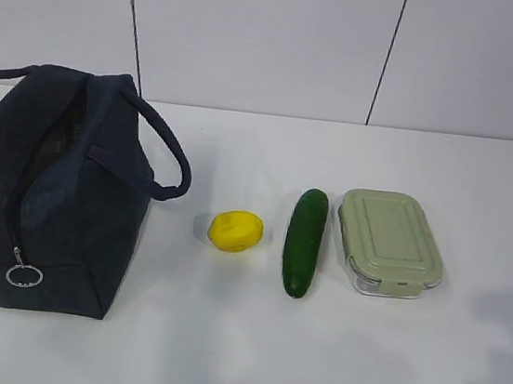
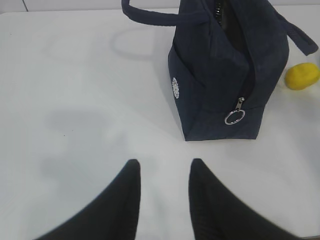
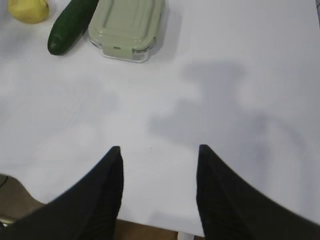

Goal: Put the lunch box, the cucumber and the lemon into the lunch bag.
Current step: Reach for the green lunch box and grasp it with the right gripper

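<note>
A dark navy lunch bag (image 1: 55,191) is seen standing upright at the left of the white desk (image 1: 331,351); its top zipper is drawn open, with the slider and metal ring pull (image 1: 24,275) hanging low on the near end panel; only a dark gap is seen through the opening, and whether anything lies inside cannot be told; one loop handle (image 1: 162,157) droops over the side facing the food items. To the right of the bag, apart from it, the lemon (image 1: 236,231) is laid on the desk; the cucumber (image 1: 305,241) is laid just beside the lemon, lengthwise away from the camera; the lunch box (image 1: 389,243) is set near the cucumber on its right, a narrow gap being seen between them. The lunch box is closed by its sage-green lid, clipped over the clear glass base; its contents are hidden by the lid.

In the left wrist view, the left gripper (image 2: 164,167) is held above bare desk short of the bag's ring-pull end; its jaws are parted and nothing is grasped between them. In the right wrist view, the right gripper (image 3: 159,152) is held over bare desk well short of the lunch box; its jaws are spread wider, released, and nothing is held.
</note>
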